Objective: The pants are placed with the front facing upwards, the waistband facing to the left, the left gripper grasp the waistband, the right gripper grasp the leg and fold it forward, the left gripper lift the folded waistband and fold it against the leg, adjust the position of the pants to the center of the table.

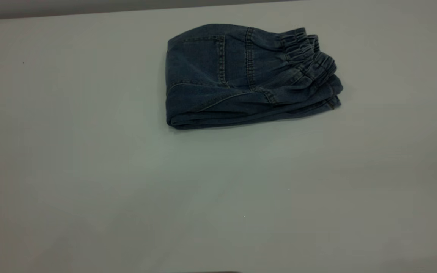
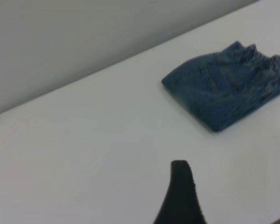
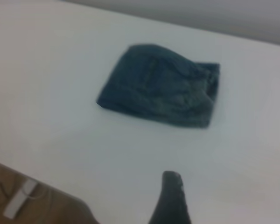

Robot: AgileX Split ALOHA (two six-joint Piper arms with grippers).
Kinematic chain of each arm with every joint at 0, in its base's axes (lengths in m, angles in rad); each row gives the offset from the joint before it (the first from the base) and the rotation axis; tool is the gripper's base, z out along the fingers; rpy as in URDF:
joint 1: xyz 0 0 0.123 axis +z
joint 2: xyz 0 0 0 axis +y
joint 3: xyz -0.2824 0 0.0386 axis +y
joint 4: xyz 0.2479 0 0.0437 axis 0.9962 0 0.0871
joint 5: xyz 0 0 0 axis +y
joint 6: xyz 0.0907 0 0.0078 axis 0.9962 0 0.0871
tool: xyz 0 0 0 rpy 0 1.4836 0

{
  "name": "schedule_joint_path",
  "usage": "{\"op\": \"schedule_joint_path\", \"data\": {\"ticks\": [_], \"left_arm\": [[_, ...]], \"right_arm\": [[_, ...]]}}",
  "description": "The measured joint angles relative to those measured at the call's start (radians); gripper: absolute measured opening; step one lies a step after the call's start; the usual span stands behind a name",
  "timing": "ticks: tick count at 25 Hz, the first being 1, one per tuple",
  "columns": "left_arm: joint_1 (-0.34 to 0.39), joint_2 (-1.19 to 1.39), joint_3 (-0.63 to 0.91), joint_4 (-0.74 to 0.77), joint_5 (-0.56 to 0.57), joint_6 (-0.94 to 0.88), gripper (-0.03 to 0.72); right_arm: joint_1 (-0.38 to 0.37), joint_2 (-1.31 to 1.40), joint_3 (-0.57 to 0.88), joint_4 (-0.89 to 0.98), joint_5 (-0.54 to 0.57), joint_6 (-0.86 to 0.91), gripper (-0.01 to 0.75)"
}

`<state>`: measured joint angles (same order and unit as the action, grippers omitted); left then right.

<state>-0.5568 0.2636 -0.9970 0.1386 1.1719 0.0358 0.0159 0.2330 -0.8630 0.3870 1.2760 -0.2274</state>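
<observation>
Both grippers sit well back from the pants (image 1: 249,76); we cannot tell how they are set. Folded into a compact bundle, waistband (image 1: 309,53) on top, the pants lie on the table (image 1: 127,189), apparently toward its far side. Only centring looks left.
</observation>
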Motion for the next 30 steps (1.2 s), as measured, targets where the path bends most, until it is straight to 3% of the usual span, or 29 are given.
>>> {"op": "schedule_joint_path", "data": {"ticks": [7, 14, 30], "left_arm": [[0.000, -0.067, 0.204, 0.000, 0.000, 0.001, 0.515], [-0.001, -0.067, 0.407, -0.003, 0.000, -0.044, 0.515], [-0.001, -0.067, 0.470, -0.073, -0.008, -0.098, 0.515]], "right_arm": [[0.000, -0.140, 0.192, -0.091, 0.000, 0.000, 0.497], [0.000, -0.210, 0.366, -0.162, -0.085, 0.000, 0.497], [0.000, -0.235, 0.386, -0.188, -0.128, 0.082, 0.497]]}}
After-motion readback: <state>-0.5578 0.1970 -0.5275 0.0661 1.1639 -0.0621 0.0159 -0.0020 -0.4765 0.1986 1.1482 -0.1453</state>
